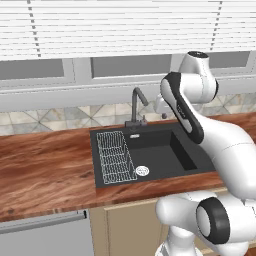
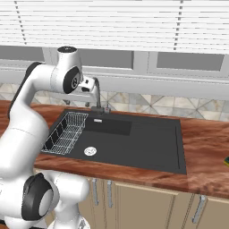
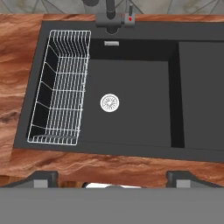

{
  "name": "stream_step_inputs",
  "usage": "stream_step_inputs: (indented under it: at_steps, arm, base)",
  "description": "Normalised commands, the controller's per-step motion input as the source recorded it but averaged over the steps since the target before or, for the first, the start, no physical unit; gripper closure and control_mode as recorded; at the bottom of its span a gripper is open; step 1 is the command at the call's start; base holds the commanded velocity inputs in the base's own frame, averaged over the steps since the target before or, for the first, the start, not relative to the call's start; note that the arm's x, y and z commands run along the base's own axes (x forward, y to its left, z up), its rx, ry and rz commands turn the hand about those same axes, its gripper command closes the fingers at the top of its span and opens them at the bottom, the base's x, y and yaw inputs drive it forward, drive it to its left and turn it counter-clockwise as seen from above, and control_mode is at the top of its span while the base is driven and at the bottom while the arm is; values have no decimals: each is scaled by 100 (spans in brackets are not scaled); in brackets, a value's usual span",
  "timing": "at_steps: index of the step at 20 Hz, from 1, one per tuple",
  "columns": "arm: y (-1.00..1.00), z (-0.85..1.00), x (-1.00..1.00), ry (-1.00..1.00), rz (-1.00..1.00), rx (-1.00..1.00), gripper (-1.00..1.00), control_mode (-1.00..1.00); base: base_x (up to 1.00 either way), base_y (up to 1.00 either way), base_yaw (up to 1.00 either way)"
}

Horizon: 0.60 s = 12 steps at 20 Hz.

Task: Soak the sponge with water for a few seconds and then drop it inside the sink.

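The wooden counter (image 3: 17, 57) spreads out on every side below the gripper (image 3: 112, 177), whose two dark finger tips (image 3: 43, 178) stand far apart with nothing between them. Straight ahead of the spread jaws lies the sink (image 3: 131, 87), a matte black basin sunk into the counter, with a raised black shelf (image 3: 201, 92) on the side past the right finger tip. Inside the basin, ahead of the left finger tip, sits the white wire rack (image 3: 61, 87) against the basin wall; nothing can be seen in it. The round silver drain (image 3: 110, 103) lies on the basin floor just beside the rack, almost centred between the jaws. Beyond it, at the far rim, stands the dark faucet (image 3: 111, 15). A small yellow-and-green corner, perhaps the sponge (image 2: 227, 161), shows on the counter well away from the sink at the right base view's edge.
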Motion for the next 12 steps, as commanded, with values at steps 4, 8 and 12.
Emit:
stream_step_inputs:
  at_steps: [4, 8, 12]
  arm:
    - [-1, 0, 0, 0, 0, 0, -100, -100]
    - [-36, 0, 0, -7, 6, -1, -100, -100]
    - [-24, -3, 0, -11, 14, 0, -100, -100]
  base:
    - [0, 0, 0]
    - [0, 0, 0]
    - [0, 0, 0]
